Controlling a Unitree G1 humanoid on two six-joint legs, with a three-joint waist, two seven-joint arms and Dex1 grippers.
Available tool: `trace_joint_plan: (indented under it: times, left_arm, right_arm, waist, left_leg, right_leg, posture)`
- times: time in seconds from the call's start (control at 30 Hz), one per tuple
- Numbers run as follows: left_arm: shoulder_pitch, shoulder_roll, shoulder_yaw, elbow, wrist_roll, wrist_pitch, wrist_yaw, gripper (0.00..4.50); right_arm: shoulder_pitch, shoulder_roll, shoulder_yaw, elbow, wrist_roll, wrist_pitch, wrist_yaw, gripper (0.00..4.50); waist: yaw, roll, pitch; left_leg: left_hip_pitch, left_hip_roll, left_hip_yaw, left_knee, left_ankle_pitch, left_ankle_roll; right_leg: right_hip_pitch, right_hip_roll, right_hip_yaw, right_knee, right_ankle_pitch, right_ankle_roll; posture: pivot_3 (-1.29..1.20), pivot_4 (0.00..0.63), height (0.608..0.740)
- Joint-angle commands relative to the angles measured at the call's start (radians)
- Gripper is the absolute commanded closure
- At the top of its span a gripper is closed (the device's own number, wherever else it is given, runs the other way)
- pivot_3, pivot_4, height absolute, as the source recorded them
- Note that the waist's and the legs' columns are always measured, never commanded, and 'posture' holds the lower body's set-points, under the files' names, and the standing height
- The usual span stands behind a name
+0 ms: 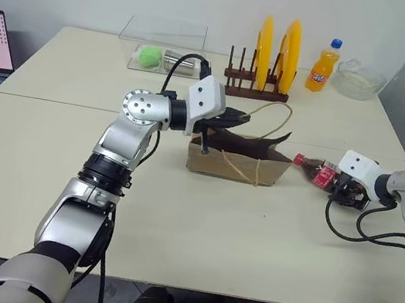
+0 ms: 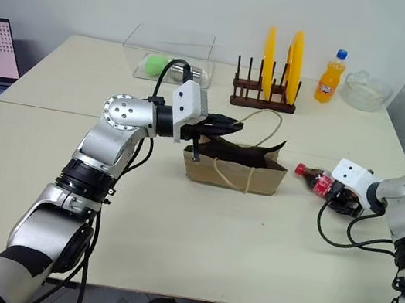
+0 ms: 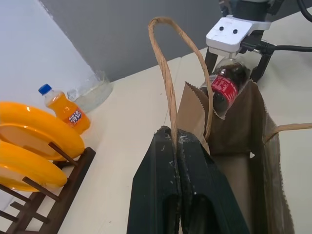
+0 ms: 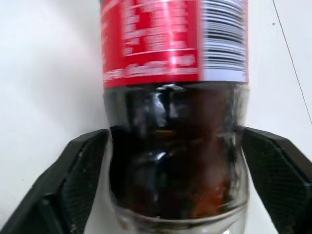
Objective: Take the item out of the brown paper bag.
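Now standing open-topped: brown paper bag [image 1: 237,160], handle pinched in shut left gripper [image 1: 234,117]. Right of it, cola bottle [image 1: 315,171] lying between wide-open right gripper [image 1: 348,194] jaws.

Both head views look forward and down over the cream table [image 1: 198,221] from above its near edge, sharing almost the same scene, with the plate rack [image 1: 254,90] at 12 o'clock. The left wrist view faces close along its closed fingers [image 3: 183,195] toward the brown paper bag [image 3: 234,146], also catching that rack. The right wrist view sits very near the cola bottle [image 4: 175,122].
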Motion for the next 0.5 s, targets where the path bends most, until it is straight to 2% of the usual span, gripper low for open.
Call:
trace_joint_plan:
  times: [0.03, 0.17, 0.27, 0.37, 0.47, 0.5]
  left_arm:
    - [-0.015, 0.008, 0.007, -0.012, 0.003, -0.008, 0.012, 4.5]
    - [-0.03, 0.008, 0.014, 0.013, 0.012, -0.008, 0.034, 4.5]
    - [-0.046, 0.006, 0.008, 0.043, 0.026, -0.013, 0.046, 4.5]
    - [-0.063, 0.001, 0.009, 0.074, 0.027, -0.015, 0.048, 4.5]
    - [-0.081, 0.003, 0.001, 0.109, 0.029, -0.009, 0.03, 4.5]
    - [-0.089, 0.003, 0.002, 0.126, 0.029, -0.003, 0.026, 4.09]
  right_arm:
    - [-0.018, -0.068, -0.074, -0.15, 0.024, -0.01, 0.027, 0.03]
    - [0.065, -0.161, -0.189, -0.44, 0.126, 0.103, 0.117, 0.03]
    - [0.181, -0.19, -0.317, -0.666, 0.251, 0.22, 0.152, 0.03]
    - [0.253, -0.17, -0.407, -0.856, 0.371, 0.346, 0.149, 0.03]
    - [0.294, -0.1, -0.476, -1.051, 0.498, 0.502, 0.088, 0.03]
    - [0.301, -0.072, -0.488, -1.106, 0.528, 0.552, 0.056, 0.0]
  waist:
    - [0.0, 0.0, 0.0]
    - [0.004, 0.0, 0.0]
    - [0.006, 0.0, 0.0]
    - [0.005, 0.0, 0.0]
    - [0.002, 0.0, 0.0]
    - [0.002, 0.0, 0.0]
  left_leg:
    - [0.0, 0.0, 0.0, 0.0, 0.0, 0.0]
    - [0.0, 0.0, -0.002, 0.0, 0.0, 0.0]
    - [-0.001, 0.0, -0.004, 0.0, 0.0, 0.0]
    - [0.0, 0.0, -0.004, 0.001, 0.0, 0.0]
    - [0.0, 0.0, -0.004, 0.001, 0.0, 0.0]
    - [0.0, 0.0, -0.004, 0.0, 0.0, 0.0]
  right_leg:
    - [0.0, 0.0, 0.0, 0.0, 0.0, 0.0]
    - [0.0, 0.0, -0.001, 0.0, 0.0, 0.0]
    - [0.001, 0.0, -0.003, -0.001, 0.0, 0.0]
    - [0.002, 0.0, -0.003, -0.001, 0.0, 0.0]
    - [0.002, 0.0, -0.002, 0.0, 0.0, 0.0]
    - [0.002, 0.0, -0.003, 0.0, 0.0, 0.0]
  posture:
    - [0.0, 0.15, 0.74]
    - [0.0, 0.15, 0.74]
    - [0.0, 0.15, 0.74]
    - [0.0, 0.15, 0.74]
    - [0.0, 0.15, 0.74]
    - [0.0, 0.15, 0.74]
